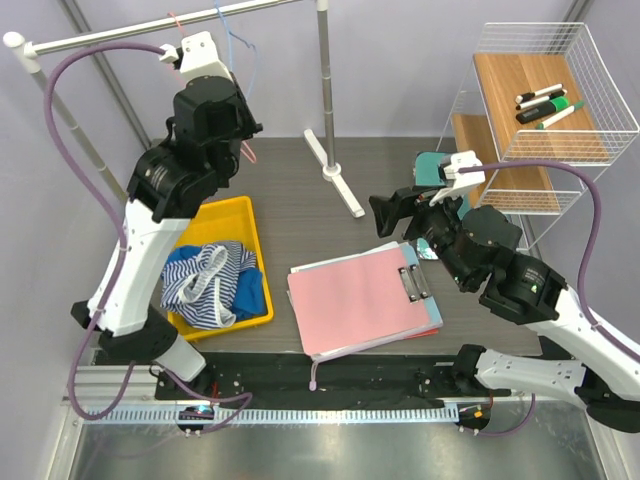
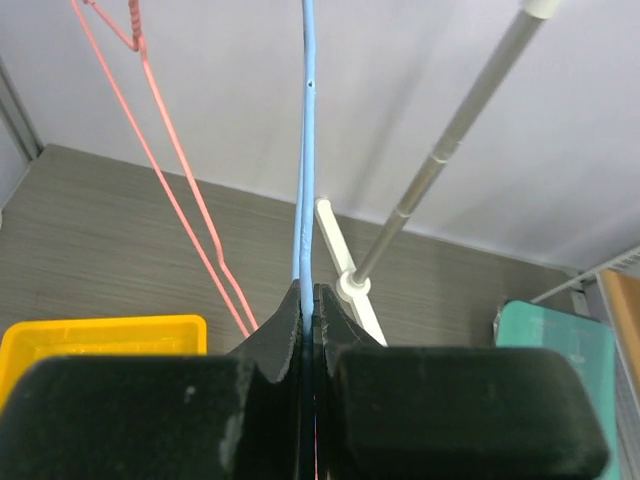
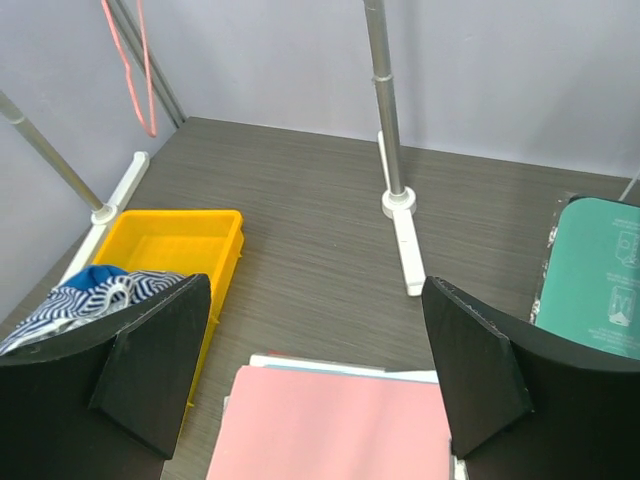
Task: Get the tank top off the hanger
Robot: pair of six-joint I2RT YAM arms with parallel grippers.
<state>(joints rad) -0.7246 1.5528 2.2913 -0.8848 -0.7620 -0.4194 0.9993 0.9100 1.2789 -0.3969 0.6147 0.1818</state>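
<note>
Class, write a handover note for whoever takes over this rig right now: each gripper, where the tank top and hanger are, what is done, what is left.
Left gripper: shut on the wire of the blue hanger, up near the rail.
Right gripper: open, holding nothing, above the pink clipboard.
Tank top: the striped garment, apparently it, lies in the yellow bin. No cloth shows on the blue hanger.
Done: the top looks to be off the hanger.
Left: probably only to release the hanger and pull the arms back.
</note>
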